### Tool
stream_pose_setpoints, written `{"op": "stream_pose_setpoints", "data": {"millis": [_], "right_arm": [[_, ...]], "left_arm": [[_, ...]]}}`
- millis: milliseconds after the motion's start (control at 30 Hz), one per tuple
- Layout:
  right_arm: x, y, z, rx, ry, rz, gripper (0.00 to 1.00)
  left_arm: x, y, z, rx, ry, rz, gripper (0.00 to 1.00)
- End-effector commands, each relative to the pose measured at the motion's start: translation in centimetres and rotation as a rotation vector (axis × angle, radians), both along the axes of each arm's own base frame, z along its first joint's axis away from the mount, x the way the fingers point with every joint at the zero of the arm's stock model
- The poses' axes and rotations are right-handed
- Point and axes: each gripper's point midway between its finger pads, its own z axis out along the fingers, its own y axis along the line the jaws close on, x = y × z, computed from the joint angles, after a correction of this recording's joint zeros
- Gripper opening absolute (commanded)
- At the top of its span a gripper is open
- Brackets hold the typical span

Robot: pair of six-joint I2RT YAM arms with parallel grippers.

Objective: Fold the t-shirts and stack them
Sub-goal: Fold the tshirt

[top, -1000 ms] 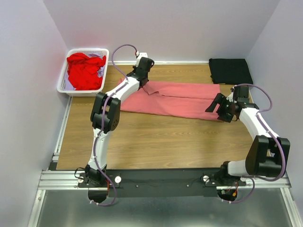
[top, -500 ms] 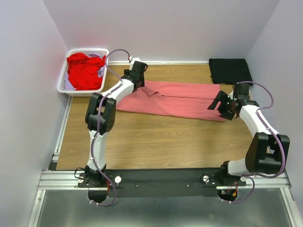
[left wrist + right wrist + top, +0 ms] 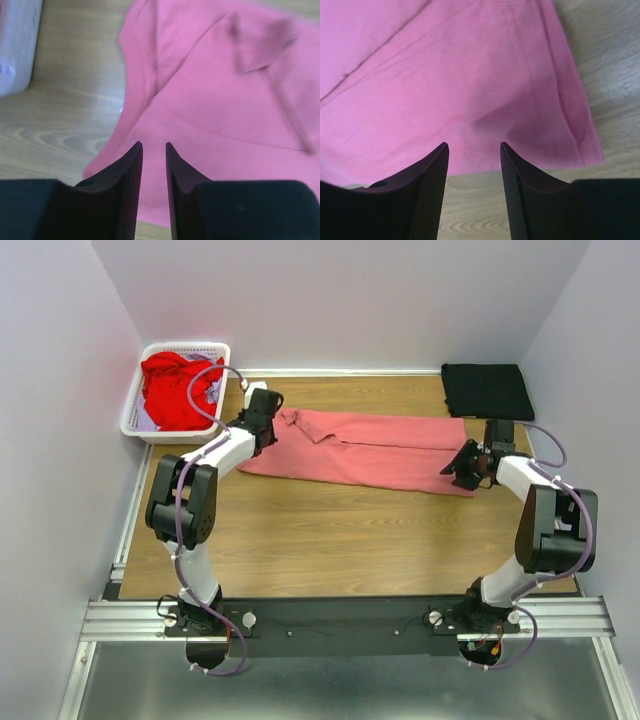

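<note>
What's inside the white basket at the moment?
A crumpled red shirt fills most of the basket. A bit of pale lilac cloth peeks out beside it. Anything deeper is covered by the red shirt.

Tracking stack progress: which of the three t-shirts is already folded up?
The black t-shirt, a compact flat rectangle at the far right. The salmon-pink t-shirt lies stretched out long in the middle; the red t-shirt is crumpled in the white basket.

Salmon-pink t-shirt matt cloth; table wood-grain
</note>
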Motion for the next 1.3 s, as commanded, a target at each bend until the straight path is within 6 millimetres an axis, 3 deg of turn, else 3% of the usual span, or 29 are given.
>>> {"op": "stream_pose_setpoints", "data": {"millis": [0, 33, 200, 400, 500, 633, 800, 833, 900, 967, 1100, 1267], "right_arm": [[-0.1, -1.2, -2.3, -0.008, 0.023, -0.071, 0.52], [-0.6, -1.8, -3.0, -0.023, 0.042, -0.09, 0.52], [-2.9, -3.5, -4.9, -0.034, 0.106, -0.166, 0.48], [-7.0, -4.4, -6.5, 0.003, 0.187, -0.236, 0.48], [-9.4, -4.1, -6.4, 0.001, 0.231, -0.237, 0.48], [-11.1, -3.3, -4.7, -0.002, 0.19, -0.196, 0.5], [-8.6, -1.4, 0.6, 0.01, -0.001, -0.042, 0.54], [-8.0, -0.8, 1.4, 0.008, -0.021, -0.008, 0.54], [-6.2, 0.7, 3.6, -0.003, -0.085, 0.066, 0.54], [-4.4, 4.4, 5.8, 0.023, -0.163, 0.183, 0.54], [-3.0, 12.8, 7.6, 0.179, -0.261, 0.352, 0.53], [-1.0, 19.8, 8.5, 0.317, -0.386, 0.449, 0.48]], "left_arm": [[-1.5, 1.3, -4.7, 0.002, 0.116, 0.019, 0.32], [-2.3, 1.6, -6.2, 0.013, 0.165, 0.019, 0.3], [-6.2, 2.7, -9.8, -0.015, 0.289, 0.046, 0.29], [-12.2, 3.7, -11.1, -0.046, 0.383, 0.055, 0.29], [-16.9, 4.1, -11.1, -0.09, 0.417, 0.052, 0.29], [-20.0, 3.9, -9.6, -0.147, 0.388, 0.039, 0.35], [-18.5, 2.7, -4.5, -0.249, 0.207, 0.004, 0.57], [-17.4, 2.2, -2.5, -0.287, 0.129, 0.0, 0.58], [-16.4, 1.2, -1.1, -0.353, 0.073, -0.026, 0.59], [-14.8, 0.4, 0.1, -0.42, 0.013, -0.042, 0.59], [-12.5, -1.2, 0.8, -0.54, -0.033, -0.088, 0.56], [-8.9, -2.1, -0.2, -0.561, -0.015, -0.11, 0.52]]}}
